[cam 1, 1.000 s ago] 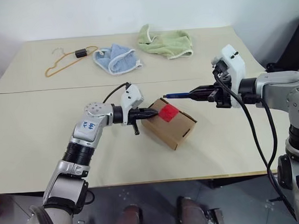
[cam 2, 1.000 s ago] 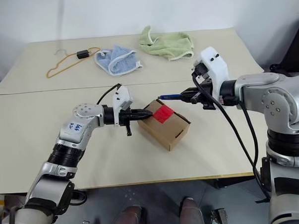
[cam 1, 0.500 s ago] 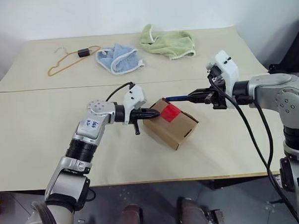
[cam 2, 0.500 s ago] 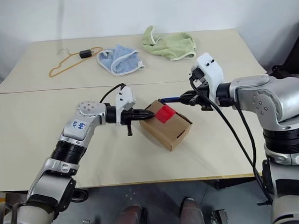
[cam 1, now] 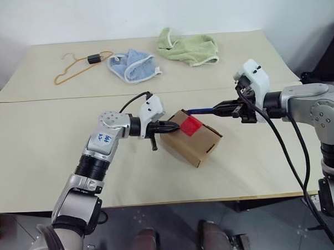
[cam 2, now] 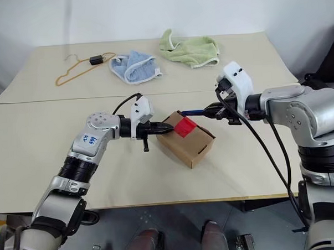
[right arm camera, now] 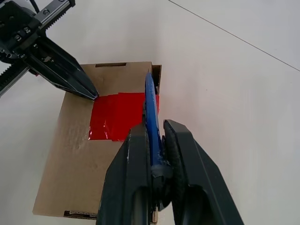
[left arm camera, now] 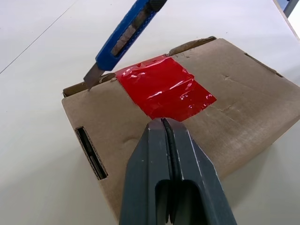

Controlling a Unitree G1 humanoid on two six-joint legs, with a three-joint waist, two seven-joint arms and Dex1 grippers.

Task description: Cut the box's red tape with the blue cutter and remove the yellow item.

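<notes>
the left gripper (cam 1: 170,126), fingers pressed together with nothing between them, bears its tip on the near edge of the box (cam 1: 191,137) just beside the red tape (cam 1: 191,125) — a brace, it seems, and worth keeping firm so the box cannot skid under the cut. the box sits tilted near the middle of the table (cam 1: 41,158), lid shut, so the yellow item is hidden. across it, the right gripper (cam 1: 219,107) clamps the blue cutter (left arm camera: 123,38), whose blade tip rests at the far lid edge just short of the tape. the blade should probably stay shallow and run along the seam under the tape, away from the bracing fingers — deeper risks the contents. beyond lie two cloths (cam 1: 132,65) and an orange hanger (cam 1: 70,71).
</notes>
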